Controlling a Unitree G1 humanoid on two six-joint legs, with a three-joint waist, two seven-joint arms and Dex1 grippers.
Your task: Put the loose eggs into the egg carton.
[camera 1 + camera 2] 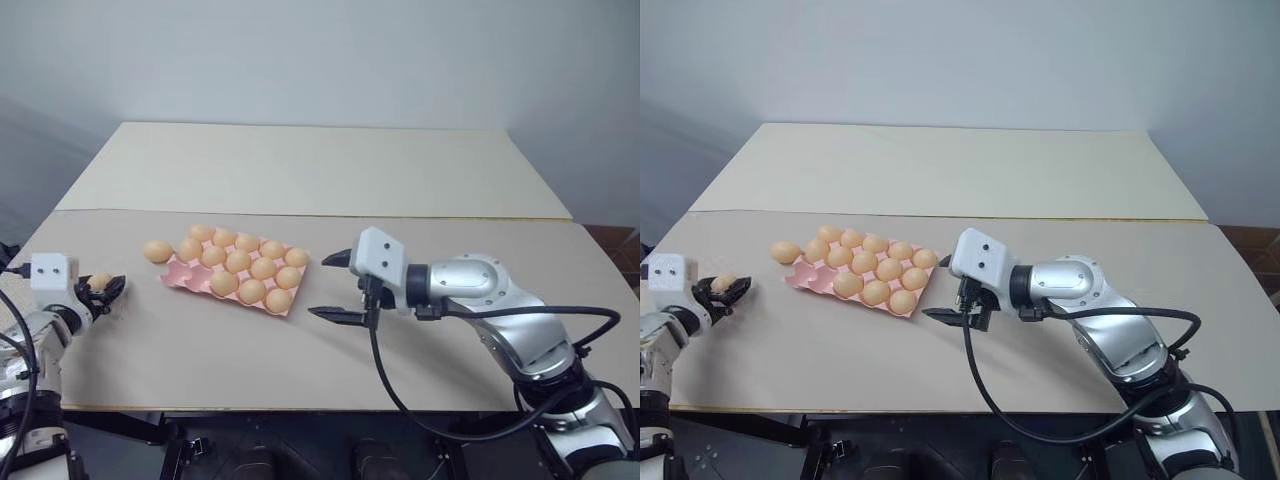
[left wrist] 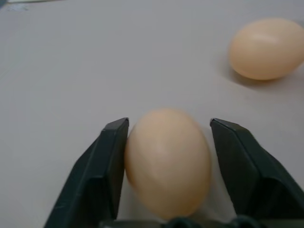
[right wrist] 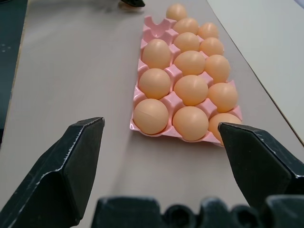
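Observation:
The pink egg carton (image 1: 178,278) lies left of the table's middle, with eggs in several cups and two cups bare at the front left corner. One loose egg (image 1: 157,251) rests on the table against the carton's left end, also visible as the far egg (image 2: 266,47) in the left wrist view. At the table's far left edge, my left gripper (image 1: 107,289) is closing on another loose egg (image 2: 166,161), a finger (image 2: 109,161) on each side, low over the table. My right gripper (image 1: 320,287) hovers open and empty just right of the carton, pointing at it.
The beige table top (image 1: 300,370) has a lighter board (image 1: 320,170) behind a seam at the back. Its front edge runs close under both arms. A black cable (image 1: 385,380) hangs from my right wrist over the front edge.

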